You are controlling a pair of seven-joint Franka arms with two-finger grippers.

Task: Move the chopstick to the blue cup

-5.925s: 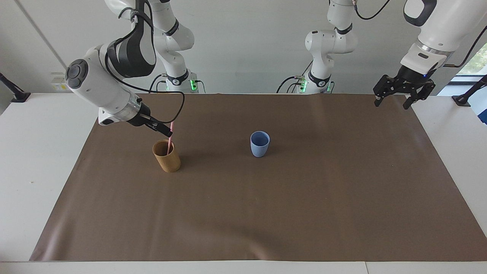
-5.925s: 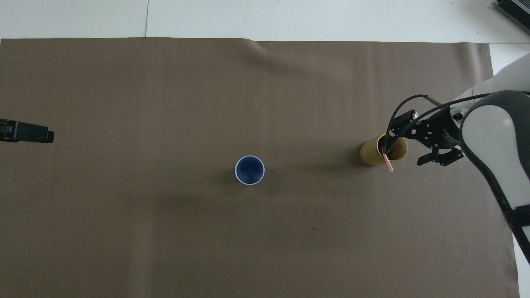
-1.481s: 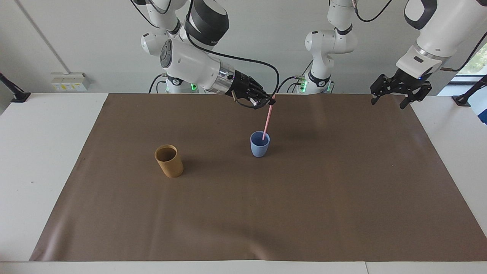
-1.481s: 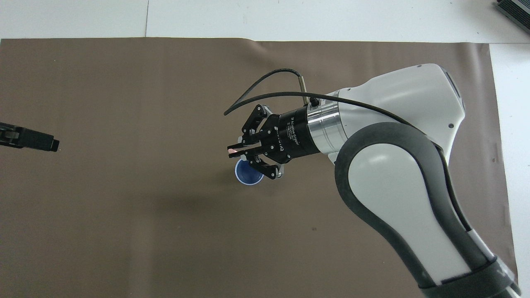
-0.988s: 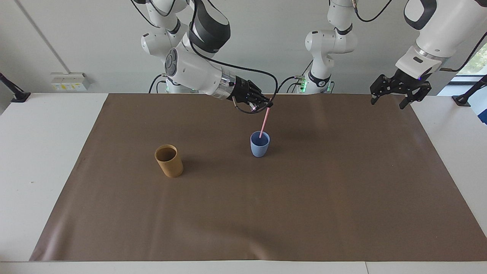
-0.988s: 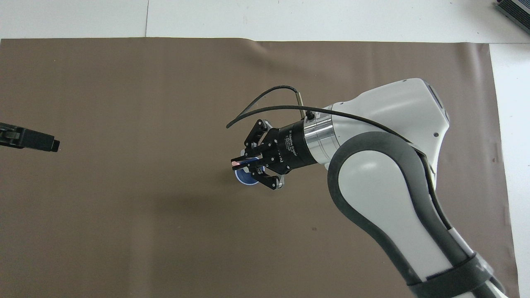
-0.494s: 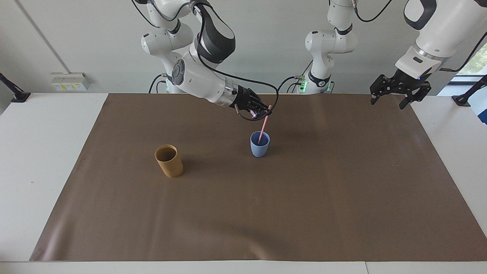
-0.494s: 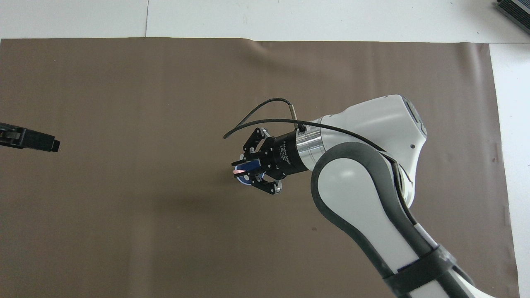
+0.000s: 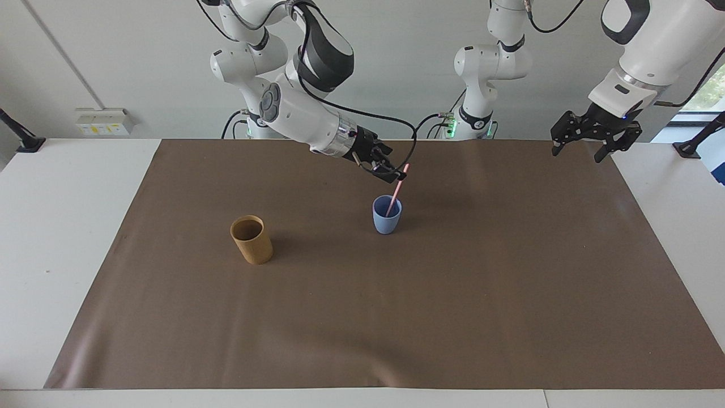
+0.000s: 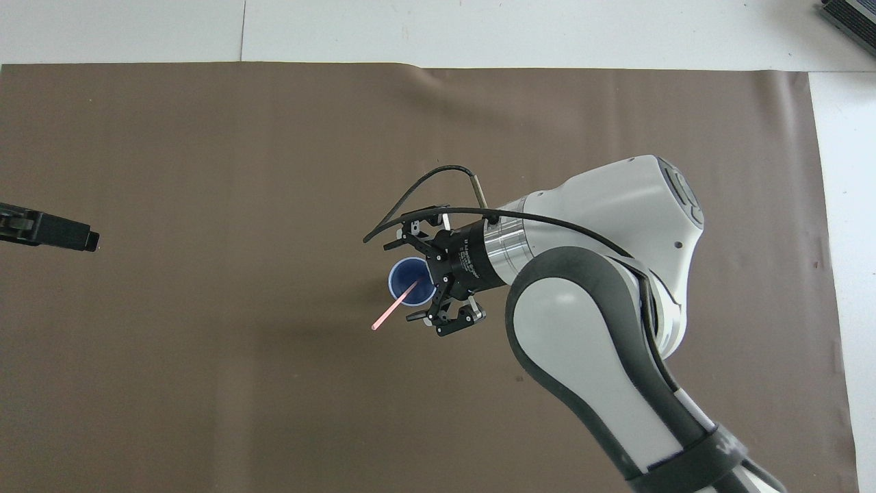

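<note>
My right gripper [image 9: 389, 168] [image 10: 416, 277] hangs over the blue cup [image 9: 387, 215] [image 10: 412, 281], jaws spread wide — nothing between them. The pale pink chopstick [image 9: 395, 195] [image 10: 393, 305] stands free in the blue cup, lower end inside, upper end leaning out over the rim toward the left arm's end of the table and toward the robots; it passes just beside one gripper finger, and I cannot tell whether they touch. The cup sits upright near the middle of the brown mat [image 9: 396, 317] [image 10: 205, 383] on the table. A tan cylindrical cup [image 9: 251, 239] stands well apart, toward the right arm's end, with nothing visible in it. My left gripper [image 9: 583, 147] [image 10: 87, 239] waits over the mat's edge at its own end — jaws open, holding nothing.
</note>
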